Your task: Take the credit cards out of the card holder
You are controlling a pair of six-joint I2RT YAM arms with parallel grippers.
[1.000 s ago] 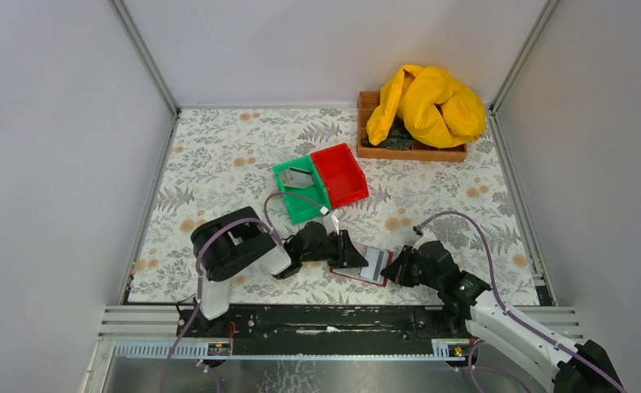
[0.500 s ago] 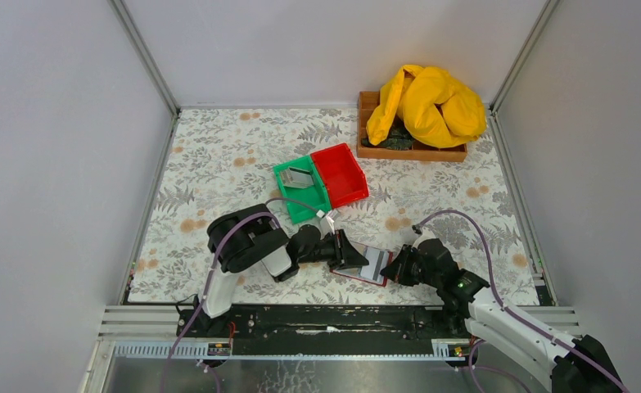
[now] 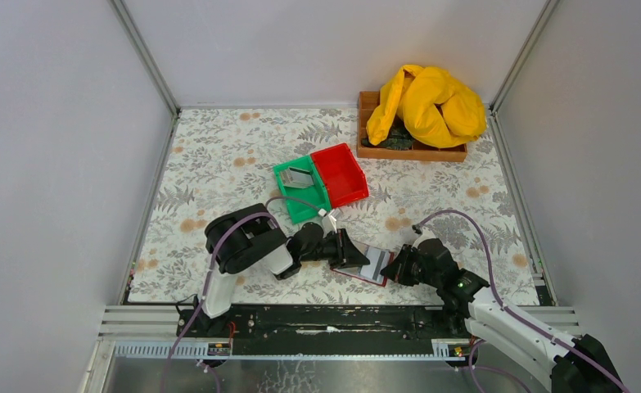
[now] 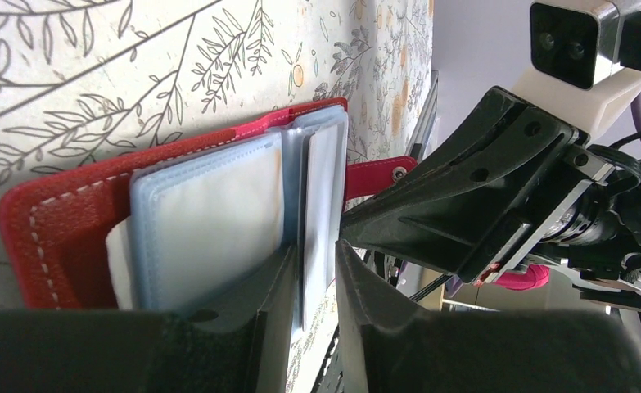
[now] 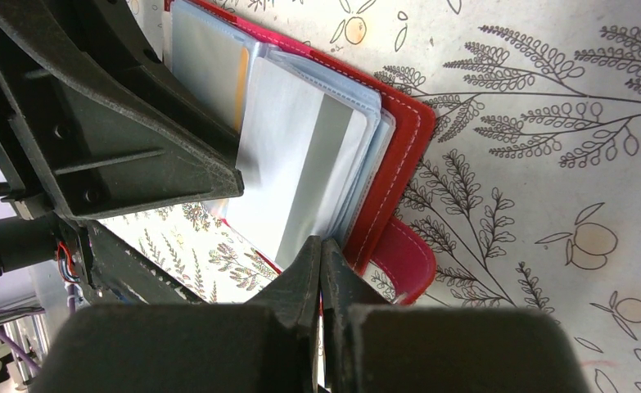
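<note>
The dark red card holder point(image 3: 354, 276) lies open on the floral cloth between both grippers. It also shows in the left wrist view point(image 4: 59, 221) and the right wrist view point(image 5: 399, 135). My left gripper point(image 3: 351, 252) has its jaws closed narrowly around one clear sleeve leaf point(image 4: 321, 188). My right gripper point(image 3: 392, 268) is shut at the corner of a white-grey card with a dark stripe point(image 5: 296, 155), which sticks partly out of its sleeve. A tan card edge point(image 5: 241, 74) shows in another sleeve.
A green bin point(image 3: 294, 205) holding a grey card point(image 3: 300, 178) and a red bin point(image 3: 340, 173) stand just behind the left gripper. A wooden tray point(image 3: 411, 152) with a yellow cloth point(image 3: 427, 102) sits at the back right.
The left arm's elbow has swung to the right and its gripper has stayed on the holder. The right gripper has stayed at the holder's right edge.
</note>
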